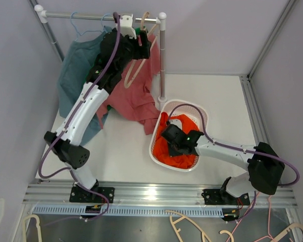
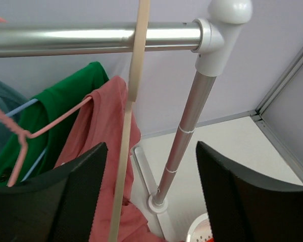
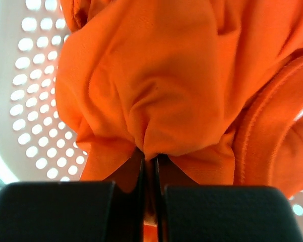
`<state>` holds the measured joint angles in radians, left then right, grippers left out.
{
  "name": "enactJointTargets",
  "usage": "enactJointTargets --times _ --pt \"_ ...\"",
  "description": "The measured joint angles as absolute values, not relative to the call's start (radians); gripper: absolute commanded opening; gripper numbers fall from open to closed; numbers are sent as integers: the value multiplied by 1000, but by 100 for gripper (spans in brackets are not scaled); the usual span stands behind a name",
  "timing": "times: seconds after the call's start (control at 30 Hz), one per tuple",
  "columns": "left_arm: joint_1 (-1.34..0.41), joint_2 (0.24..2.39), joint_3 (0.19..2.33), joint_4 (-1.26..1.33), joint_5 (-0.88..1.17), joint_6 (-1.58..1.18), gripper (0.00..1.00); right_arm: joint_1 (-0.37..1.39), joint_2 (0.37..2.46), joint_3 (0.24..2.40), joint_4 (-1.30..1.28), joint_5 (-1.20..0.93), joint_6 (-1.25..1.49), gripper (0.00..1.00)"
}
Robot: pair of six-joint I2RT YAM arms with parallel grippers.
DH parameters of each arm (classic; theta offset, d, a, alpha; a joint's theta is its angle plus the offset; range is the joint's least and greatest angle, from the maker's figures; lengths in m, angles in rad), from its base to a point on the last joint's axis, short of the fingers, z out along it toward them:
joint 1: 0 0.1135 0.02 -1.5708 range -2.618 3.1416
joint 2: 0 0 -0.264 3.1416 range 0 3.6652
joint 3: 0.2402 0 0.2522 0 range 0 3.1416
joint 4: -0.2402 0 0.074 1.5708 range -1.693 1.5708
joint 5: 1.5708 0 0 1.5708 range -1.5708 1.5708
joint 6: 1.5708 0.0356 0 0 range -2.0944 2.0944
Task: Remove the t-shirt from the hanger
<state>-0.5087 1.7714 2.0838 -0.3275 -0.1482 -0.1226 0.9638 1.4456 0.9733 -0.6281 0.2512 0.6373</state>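
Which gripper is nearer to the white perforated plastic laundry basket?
Right. The right gripper is inside the basket, pinching the orange t-shirt; the left gripper is up at the metal clothes rail.

Left pincer [image 2: 150, 171] raised, jaws apart; right pincer [image 3: 150, 164] low, clamped.

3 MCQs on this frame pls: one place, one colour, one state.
1. Where is the orange shirt? A on a shelf; B in the basket; C in a drawer.
2. Colour of the hanger between the fingers of the left end effector? A cream; B black; C purple.
3. Right end effector? A open, empty; B shut on the orange shirt; C holding a hanger.
Answers: B, it lies inside the perforated wall; A, a cream strip hangs there; B, its fingers pinch an orange fold.
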Motion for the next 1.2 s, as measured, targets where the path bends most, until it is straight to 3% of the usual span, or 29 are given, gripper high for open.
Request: enactJointTargets --times 0.13,0.43,0.47,0.5,0.57,0.7,0.77,0.97,1.1,1.13,1.2 --pt "-508 1646 2000 -327 -149 -118 99 1020 1447 931 -616 250 673 0" --pt "-357 1491 1980 -333 -64 -125 100 1300 1448 814 -643 246 870 1" --pt "-333 1497 1980 -337 -63 -125 100 1334 1446 815 -650 251 894 7" --pt "-319 1507 1980 -340 -63 -125 99 1363 1445 817 -657 260 915 31" --pt "-305 1537 1980 -347 -56 -125 99 1399 1435 826 -678 268 958 56" --pt "-296 1632 2000 -368 -41 -124 99 1416 1386 867 -738 303 1011 87" --pt "-295 1674 2009 -380 -40 -123 97 1419 1356 890 -773 324 1031 98" --pt "-290 1732 2021 -411 -48 -123 91 1419 1242 966 -886 407 1054 99" --pt "-278 1736 2059 -411 -52 -128 76 1419 1168 1003 -935 455 1058 99" --pt "-274 1740 2075 -410 -53 -131 67 1419 1154 1010 -944 467 1058 98" --pt "-268 1754 2122 -411 -53 -134 62 1419 1133 1020 -963 485 1058 98"
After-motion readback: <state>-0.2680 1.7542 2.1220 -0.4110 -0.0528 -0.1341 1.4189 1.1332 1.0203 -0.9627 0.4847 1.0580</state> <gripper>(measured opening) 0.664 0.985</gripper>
